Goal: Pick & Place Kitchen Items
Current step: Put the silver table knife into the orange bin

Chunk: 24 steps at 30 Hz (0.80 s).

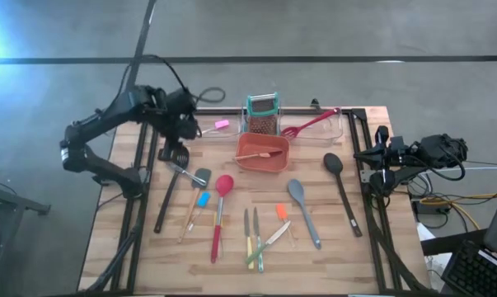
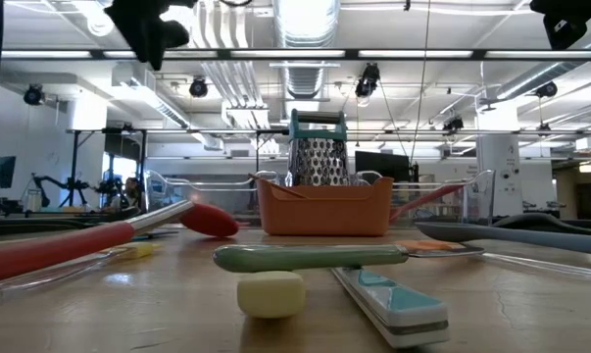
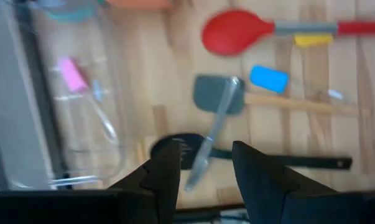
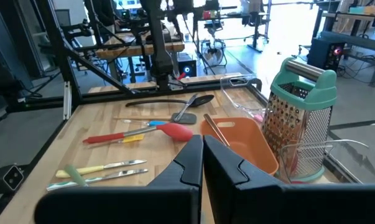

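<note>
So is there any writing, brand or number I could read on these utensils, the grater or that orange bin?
None can be read in any view.
The utensils, such as the red spoon, show no lettering.
The box grater and orange bin look plain.
Background screens are too small to read.

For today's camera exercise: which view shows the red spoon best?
The high view: the whole red spoon shows, bowl to handle. The left wrist view crops its handle, the right wrist view shows it small and slanted, and the low view foreshortens it.
</note>
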{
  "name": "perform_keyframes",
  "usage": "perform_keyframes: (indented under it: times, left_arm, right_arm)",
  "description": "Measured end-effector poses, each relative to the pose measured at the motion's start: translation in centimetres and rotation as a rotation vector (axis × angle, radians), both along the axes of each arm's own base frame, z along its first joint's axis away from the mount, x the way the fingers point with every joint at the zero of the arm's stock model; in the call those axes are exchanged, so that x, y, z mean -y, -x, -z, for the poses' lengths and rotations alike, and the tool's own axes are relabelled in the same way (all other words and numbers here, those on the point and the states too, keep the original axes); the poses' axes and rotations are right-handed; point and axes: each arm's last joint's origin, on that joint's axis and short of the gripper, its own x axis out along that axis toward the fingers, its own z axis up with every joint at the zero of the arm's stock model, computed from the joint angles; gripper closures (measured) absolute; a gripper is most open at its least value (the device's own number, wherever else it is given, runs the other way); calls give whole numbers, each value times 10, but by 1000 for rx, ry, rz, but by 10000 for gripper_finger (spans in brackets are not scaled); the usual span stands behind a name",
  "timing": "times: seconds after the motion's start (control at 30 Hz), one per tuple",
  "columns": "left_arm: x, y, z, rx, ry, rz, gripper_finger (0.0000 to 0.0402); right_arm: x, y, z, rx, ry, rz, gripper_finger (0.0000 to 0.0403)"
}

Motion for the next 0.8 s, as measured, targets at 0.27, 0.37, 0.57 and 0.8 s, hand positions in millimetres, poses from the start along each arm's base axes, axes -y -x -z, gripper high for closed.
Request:
perform_keyframes:
  times: [0.27,0.37,0.57,0.8]
  left_arm:
    - [4,-4,69,-159,85,27,254]
    - [6,-4,97,-202,142,36,257]
    - [12,-1,140,-265,188,57,267]
    - [15,-4,171,-221,158,127,278]
  right_arm:
    - [0,0,0,0,0,0,394]
    - [0,0,0,0,0,0,394]
    - [0,0,0,0,0,0,394]
    - [0,0,0,1,0,0,394]
